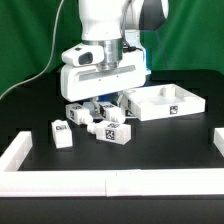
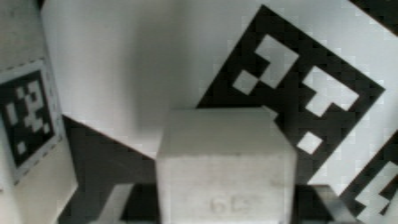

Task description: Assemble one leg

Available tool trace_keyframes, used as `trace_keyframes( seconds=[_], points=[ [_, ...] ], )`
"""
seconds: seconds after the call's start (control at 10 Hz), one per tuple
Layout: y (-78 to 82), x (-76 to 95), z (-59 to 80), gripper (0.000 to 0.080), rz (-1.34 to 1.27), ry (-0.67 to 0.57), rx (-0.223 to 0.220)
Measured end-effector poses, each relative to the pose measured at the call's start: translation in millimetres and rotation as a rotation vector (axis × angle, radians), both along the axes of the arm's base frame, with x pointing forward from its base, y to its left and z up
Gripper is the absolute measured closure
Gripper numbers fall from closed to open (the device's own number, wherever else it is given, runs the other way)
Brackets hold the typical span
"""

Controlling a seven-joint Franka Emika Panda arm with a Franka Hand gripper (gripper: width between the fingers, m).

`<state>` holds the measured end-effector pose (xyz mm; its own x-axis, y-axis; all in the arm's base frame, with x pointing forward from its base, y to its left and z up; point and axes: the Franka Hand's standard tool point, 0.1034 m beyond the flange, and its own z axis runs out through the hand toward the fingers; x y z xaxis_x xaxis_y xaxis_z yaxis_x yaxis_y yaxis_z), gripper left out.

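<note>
In the exterior view my gripper (image 1: 103,101) is low over a cluster of legs beside the white square panel (image 1: 166,103). In the wrist view one white leg (image 2: 224,165) stands between the jaws. Dark finger pads show on both sides of it, and the jaws are closed on it. Both fingers show at the edge. A tagged white part (image 2: 306,82) lies just beyond the leg, and another tag (image 2: 25,110) shows to one side. Two more legs (image 1: 62,133) (image 1: 113,132) lie nearer the front of the table.
A low white border (image 1: 60,178) runs along the table's front and up the exterior view's left. Another border piece (image 1: 219,138) stands at the exterior view's right. A green curtain hangs behind. A light grey cable runs down at the exterior view's left.
</note>
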<state>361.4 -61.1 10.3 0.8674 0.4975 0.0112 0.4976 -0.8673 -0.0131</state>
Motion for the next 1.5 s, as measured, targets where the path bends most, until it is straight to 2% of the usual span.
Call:
trace_keyframes(
  seconds=[0.1, 0.2, 0.3, 0.4, 0.5, 0.8, 0.9, 1.1, 1.3, 1.5],
  points=[
    [0.0, 0.0, 0.0, 0.0323, 0.0, 0.0, 0.0],
    [0.0, 0.0, 0.0, 0.0323, 0.0, 0.0, 0.0],
    [0.2, 0.4, 0.8, 0.0189, 0.0, 0.002, 0.001],
    [5.6, 1.4, 9.1, 0.0162, -0.012, 0.039, 0.017],
    [11.4, 6.8, 26.5, 0.0162, -0.012, 0.041, 0.022],
    [39.0, -7.1, 53.7, 0.0151, -0.011, 0.005, 0.014],
    [47.7, -8.0, 51.3, 0.0151, -0.024, -0.006, 0.011],
    [67.0, -12.7, 27.2, 0.0151, -0.031, -0.019, 0.007],
    [73.4, -8.0, 5.2, 0.0151, -0.038, -0.001, 0.01],
    [74.1, -6.4, -2.9, 0.0151, -0.039, 0.012, 0.012]
  ],
)
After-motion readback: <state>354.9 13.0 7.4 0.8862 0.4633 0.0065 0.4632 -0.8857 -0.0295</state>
